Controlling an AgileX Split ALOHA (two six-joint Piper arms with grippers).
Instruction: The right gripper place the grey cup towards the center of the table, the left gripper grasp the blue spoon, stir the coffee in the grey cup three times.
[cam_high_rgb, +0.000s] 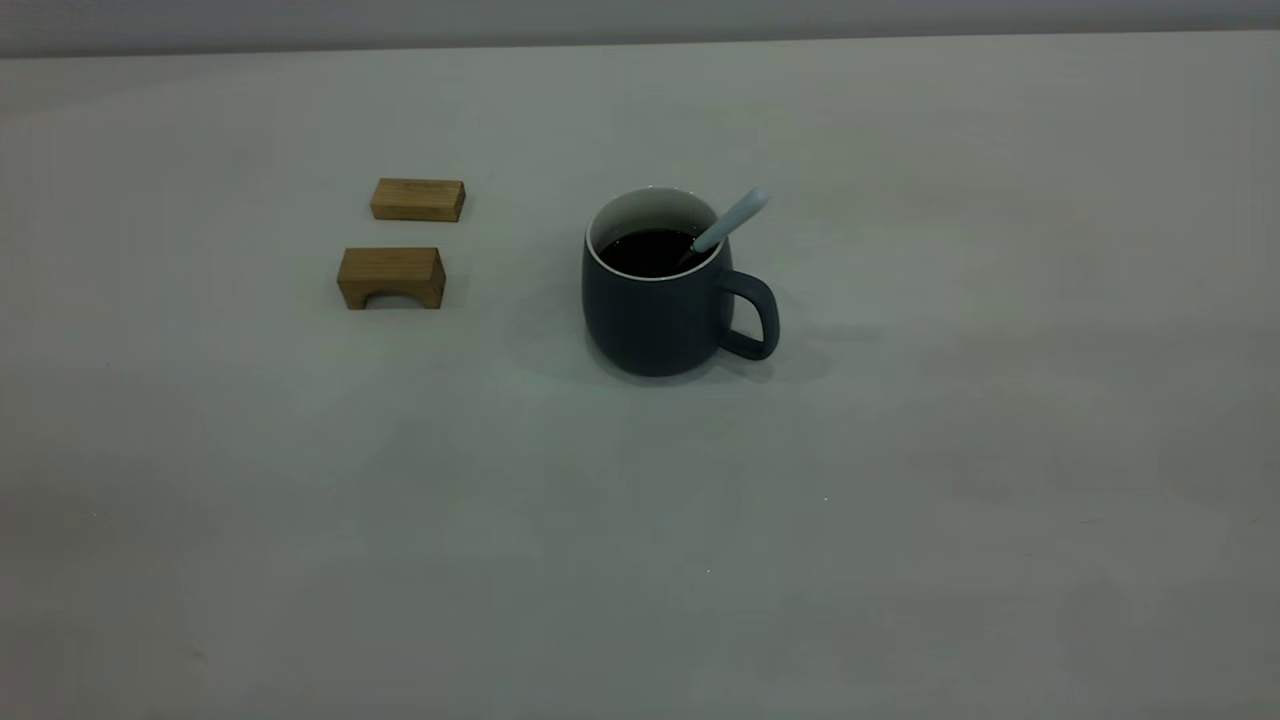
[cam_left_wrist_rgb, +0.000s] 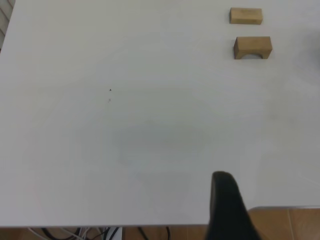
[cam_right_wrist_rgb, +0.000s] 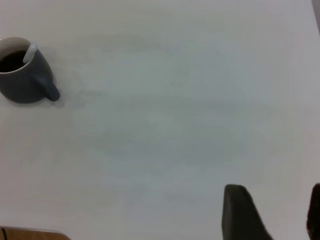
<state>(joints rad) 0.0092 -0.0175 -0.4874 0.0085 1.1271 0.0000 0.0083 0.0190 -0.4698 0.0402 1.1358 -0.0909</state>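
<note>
Your grey cup (cam_high_rgb: 668, 295) stands upright near the middle of the table (cam_high_rgb: 900, 500), its loop handle turned to the right and toward the near side. The coffee (cam_high_rgb: 648, 251) fills it partway, and the blue spoon (cam_high_rgb: 730, 221) leans inside it, bowl sunk in the liquid, pale handle resting against the right part of the rim and sticking up to the upper right. Nothing touches the cup or blocks the way to it. Well to its left you have two wooden blocks: a plain flat block (cam_high_rgb: 418, 199) farther back and an arched block (cam_high_rgb: 391, 277) just in front of it, apart from each other. Neither arm shows in the exterior view. Your left gripper (cam_left_wrist_rgb: 227, 207) shows only one black finger over the near table edge, but it is open. Your right gripper (cam_right_wrist_rgb: 275, 212) hangs over bare table far from the cup, its two black fingers spread apart, holding nothing.
</note>
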